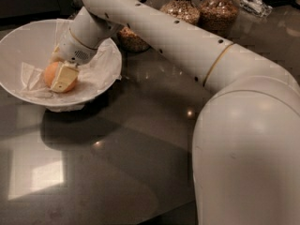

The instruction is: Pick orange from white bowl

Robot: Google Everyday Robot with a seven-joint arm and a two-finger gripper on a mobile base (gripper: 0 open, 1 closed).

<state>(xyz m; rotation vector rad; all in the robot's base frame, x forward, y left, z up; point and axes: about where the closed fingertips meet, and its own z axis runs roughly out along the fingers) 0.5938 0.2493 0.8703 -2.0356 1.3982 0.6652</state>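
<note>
The orange (48,72) lies in the white bowl (18,41) at the left, on crumpled white paper (29,77). My gripper (58,74) reaches down into the bowl from the right and is closing around the orange. One pale finger (64,78) lies against the fruit's near right side; the other is hidden behind it. The orange rests low in the bowl, touching the paper.
Several glass jars of grains (218,9) stand along the back of the dark glossy table (140,125). One jar (132,39) stands close behind the bowl's right rim. My white arm (243,125) fills the right side of the view.
</note>
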